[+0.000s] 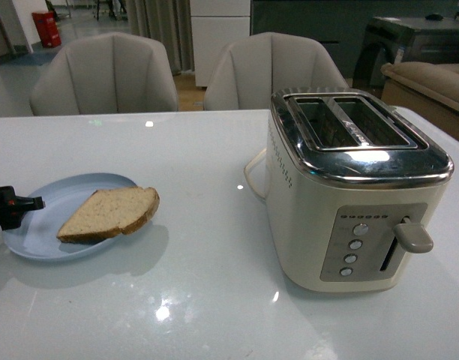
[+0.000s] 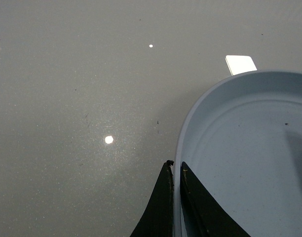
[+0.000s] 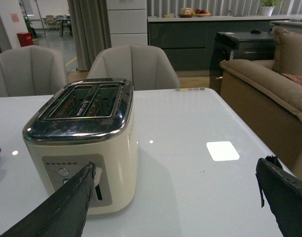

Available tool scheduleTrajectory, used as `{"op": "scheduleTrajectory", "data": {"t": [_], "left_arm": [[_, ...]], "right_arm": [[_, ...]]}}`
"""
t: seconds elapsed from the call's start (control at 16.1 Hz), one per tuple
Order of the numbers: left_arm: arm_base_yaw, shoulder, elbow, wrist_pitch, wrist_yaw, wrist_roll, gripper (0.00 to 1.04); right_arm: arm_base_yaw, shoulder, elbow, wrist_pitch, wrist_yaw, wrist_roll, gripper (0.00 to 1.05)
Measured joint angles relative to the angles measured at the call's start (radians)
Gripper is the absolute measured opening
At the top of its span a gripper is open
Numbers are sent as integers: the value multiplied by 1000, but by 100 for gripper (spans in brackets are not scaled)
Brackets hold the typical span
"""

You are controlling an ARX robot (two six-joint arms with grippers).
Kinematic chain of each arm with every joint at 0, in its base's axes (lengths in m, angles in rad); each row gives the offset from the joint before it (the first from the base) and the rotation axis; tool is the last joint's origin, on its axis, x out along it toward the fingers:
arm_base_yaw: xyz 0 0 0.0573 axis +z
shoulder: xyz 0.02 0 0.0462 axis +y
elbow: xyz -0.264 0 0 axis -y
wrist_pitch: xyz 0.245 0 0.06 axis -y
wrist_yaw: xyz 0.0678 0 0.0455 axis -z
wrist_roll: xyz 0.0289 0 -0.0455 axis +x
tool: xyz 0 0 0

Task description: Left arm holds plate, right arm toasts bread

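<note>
A pale blue plate (image 1: 42,217) lies at the left of the white table and carries one slice of light brown bread (image 1: 109,213). My left gripper (image 1: 19,204) is shut on the plate's left rim. In the left wrist view its two black fingers (image 2: 163,207) pinch the rim of the plate (image 2: 230,148). The bread is out of that view. My right gripper (image 3: 175,180) is open and empty, above the table beside the cream toaster (image 3: 82,143); it does not show in the front view.
The cream and chrome toaster (image 1: 357,195) stands at the right with two empty slots (image 1: 349,124) and its lever (image 1: 413,236) up. Two grey chairs (image 1: 102,75) stand behind the table. A sofa (image 3: 269,94) is past the table's right edge.
</note>
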Motion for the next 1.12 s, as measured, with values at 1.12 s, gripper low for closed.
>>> {"op": "scheduleTrajectory", "data": {"t": [1.12], "left_arm": [[-129,-662,-282,-464,19,-327,3]], "right_arm": [[0,0,0,0,0,0,98]]}}
